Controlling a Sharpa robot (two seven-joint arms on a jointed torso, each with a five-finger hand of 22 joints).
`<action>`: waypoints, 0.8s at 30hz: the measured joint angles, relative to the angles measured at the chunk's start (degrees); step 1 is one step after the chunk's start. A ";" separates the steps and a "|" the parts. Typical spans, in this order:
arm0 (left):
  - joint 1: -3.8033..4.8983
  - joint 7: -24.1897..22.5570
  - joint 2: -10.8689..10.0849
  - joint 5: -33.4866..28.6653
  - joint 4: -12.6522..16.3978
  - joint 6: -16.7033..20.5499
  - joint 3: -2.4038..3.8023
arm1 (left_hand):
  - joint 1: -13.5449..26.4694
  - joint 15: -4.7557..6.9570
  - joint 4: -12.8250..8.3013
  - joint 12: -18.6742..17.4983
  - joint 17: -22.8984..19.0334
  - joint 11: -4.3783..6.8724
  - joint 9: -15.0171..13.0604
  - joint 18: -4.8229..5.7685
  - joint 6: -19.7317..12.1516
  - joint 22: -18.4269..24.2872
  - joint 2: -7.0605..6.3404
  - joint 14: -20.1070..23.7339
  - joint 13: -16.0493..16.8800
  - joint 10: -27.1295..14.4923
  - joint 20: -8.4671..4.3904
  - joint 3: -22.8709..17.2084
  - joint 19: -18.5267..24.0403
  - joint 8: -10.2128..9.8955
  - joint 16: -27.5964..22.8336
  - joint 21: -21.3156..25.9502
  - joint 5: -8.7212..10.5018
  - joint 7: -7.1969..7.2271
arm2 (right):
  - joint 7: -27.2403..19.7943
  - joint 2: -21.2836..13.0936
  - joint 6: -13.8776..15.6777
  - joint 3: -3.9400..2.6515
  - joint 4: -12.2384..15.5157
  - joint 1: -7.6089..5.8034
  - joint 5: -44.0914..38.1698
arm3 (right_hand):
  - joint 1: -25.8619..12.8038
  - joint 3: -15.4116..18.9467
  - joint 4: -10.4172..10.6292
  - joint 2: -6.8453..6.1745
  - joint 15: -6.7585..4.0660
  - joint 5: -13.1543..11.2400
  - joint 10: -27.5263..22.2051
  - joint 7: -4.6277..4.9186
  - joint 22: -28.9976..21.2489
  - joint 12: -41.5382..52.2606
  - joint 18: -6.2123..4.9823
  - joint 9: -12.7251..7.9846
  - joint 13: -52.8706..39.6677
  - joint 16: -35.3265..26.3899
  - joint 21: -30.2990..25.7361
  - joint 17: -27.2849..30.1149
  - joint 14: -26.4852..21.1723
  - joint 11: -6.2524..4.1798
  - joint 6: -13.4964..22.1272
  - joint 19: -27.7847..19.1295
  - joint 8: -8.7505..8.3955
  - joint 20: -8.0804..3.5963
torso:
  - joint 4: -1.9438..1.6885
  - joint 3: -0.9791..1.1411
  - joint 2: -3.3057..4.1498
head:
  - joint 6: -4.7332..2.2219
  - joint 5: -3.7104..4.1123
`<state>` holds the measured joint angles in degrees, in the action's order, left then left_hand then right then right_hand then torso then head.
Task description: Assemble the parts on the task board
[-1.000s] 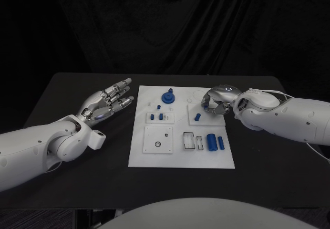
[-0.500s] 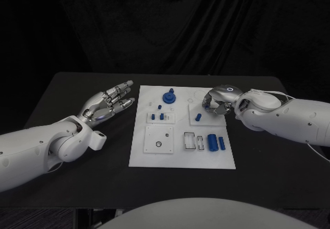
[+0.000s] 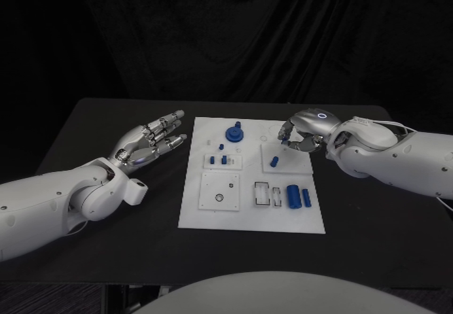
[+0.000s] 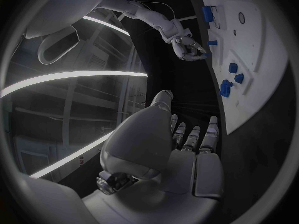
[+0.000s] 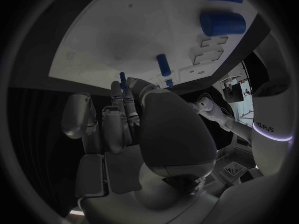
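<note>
Compared with a second ago, I see the right hand (image 3: 304,133) raised slightly and shifted a little sideways, its fingers still reaching down over the square panel's far edge; the whole head view has also drifted a little, so the board itself has not moved. The left hand (image 3: 149,141) is unchanged.

The black table (image 3: 113,118) carries the white task board (image 3: 250,219) at its middle, long axis running near to far. On the board, largest to smallest: a fat blue cylinder (image 3: 294,195) lying in the near-right area with a thinner blue rod (image 3: 307,197) just beside it on its right; a blue round part with an upright post (image 3: 233,133) at the far end; a short blue peg (image 3: 273,161) lying tilted on the square panel; small blue pieces (image 3: 219,159) on the left-centre panel. A near-left panel (image 3: 221,190) shows a small dark hole. Nothing lies between either hand and the board.

The right hand hovers over the board's far right corner, fingers curled inward. In the right wrist view a thin blue piece (image 5: 122,79) shows at the fingertips (image 5: 127,102), but I cannot tell whether it is pinched or simply lies beyond them. The left hand rests left of the board, well apart from it, palm facing sideways, fingers spread and empty.
</note>
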<state>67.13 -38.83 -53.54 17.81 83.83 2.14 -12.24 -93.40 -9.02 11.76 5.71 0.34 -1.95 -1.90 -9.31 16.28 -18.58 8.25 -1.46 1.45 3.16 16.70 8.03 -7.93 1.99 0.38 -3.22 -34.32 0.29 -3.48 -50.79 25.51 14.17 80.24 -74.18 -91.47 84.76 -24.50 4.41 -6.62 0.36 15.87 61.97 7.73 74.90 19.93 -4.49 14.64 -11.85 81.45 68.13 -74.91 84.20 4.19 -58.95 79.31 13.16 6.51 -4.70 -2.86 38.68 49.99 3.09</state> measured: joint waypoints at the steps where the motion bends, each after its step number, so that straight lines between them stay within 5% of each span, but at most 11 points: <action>1: 0.00 0.00 0.03 0.00 -0.02 0.00 0.00 | 0.00 0.00 0.00 0.00 0.00 0.00 0.00 0.00 0.00 0.03 0.00 0.00 0.00 0.00 0.00 0.00 0.00 0.00 0.00 0.00 0.00 0.00 | 0.01 -0.21 0.16 -0.03 0.81 -0.60 0.00 | 0.00 0.00 0.00 0.00 0.00 0.00 0.00 0.00 0.00 -0.01 0.00 0.00 0.00 0.00 0.00 0.00 0.00 0.00 0.00 0.00 0.00 0.00 | 0.01 0.00 0.00 | 0.00 -0.04; 6: -0.01 0.00 0.34 0.00 -0.18 0.00 -0.02 | 0.00 0.00 0.00 0.00 0.00 0.00 0.00 0.00 0.00 0.37 0.00 0.00 0.00 0.00 0.00 0.00 0.00 0.00 0.00 0.00 0.00 0.00 | 0.14 -1.15 0.52 -0.05 4.90 -2.83 0.01 | 0.00 0.16 -0.15 -0.01 -0.16 0.00 0.00 0.00 0.00 -0.02 0.00 -0.01 0.01 0.00 0.00 0.00 -0.15 0.00 0.00 0.00 0.00 0.00 | 0.02 0.01 -0.02 | 0.00 -0.14; 12: -0.05 -0.01 0.86 0.00 -0.50 -0.04 -0.01 | 0.00 0.00 -0.24 0.00 0.00 0.00 0.00 0.00 -0.21 0.52 0.00 0.00 -0.02 0.00 0.00 -0.24 0.00 0.00 0.00 0.00 0.00 -0.21 | 0.20 -1.04 0.54 -0.03 9.88 -3.58 0.03 | -0.01 0.16 -0.15 -0.01 -0.16 0.00 0.00 0.00 0.00 -0.04 0.00 0.04 0.03 0.00 0.00 0.00 -0.15 0.00 0.01 0.00 0.00 0.00 | 0.03 0.02 -0.03 | 0.00 -0.69; 24: -0.40 -0.01 1.18 -0.01 -0.74 -0.13 0.00 | 0.00 0.00 -0.40 0.00 0.00 0.00 0.00 0.00 -0.21 0.82 0.00 0.00 -0.05 0.00 0.00 -0.08 0.00 0.00 0.00 0.00 0.00 -0.21 | 0.05 3.87 -0.76 0.02 15.13 -0.35 -2.34 | -0.02 0.53 -0.02 -0.02 -0.15 -0.01 0.50 0.01 0.05 -0.38 0.00 0.03 0.20 0.00 0.00 0.00 -0.15 -0.12 0.01 0.00 0.00 0.01 | -0.07 -0.03 0.03 | 0.00 -2.38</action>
<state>66.74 -38.84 -52.36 17.80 83.09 2.01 -12.24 -93.40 -9.02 11.36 5.71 0.34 -1.95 -1.90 -9.30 16.07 -17.76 8.25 -1.46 1.40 3.16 16.70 7.95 -7.93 1.99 0.38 -3.22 -34.32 0.08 -3.43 -46.92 24.75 14.20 95.37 -74.53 -93.81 84.73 -23.97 4.39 -6.64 0.21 15.86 62.48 7.74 74.95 19.56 -4.49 14.67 -11.66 81.45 68.13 -74.91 84.04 4.07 -58.94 79.31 13.16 6.52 -4.77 -2.89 38.71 49.99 0.71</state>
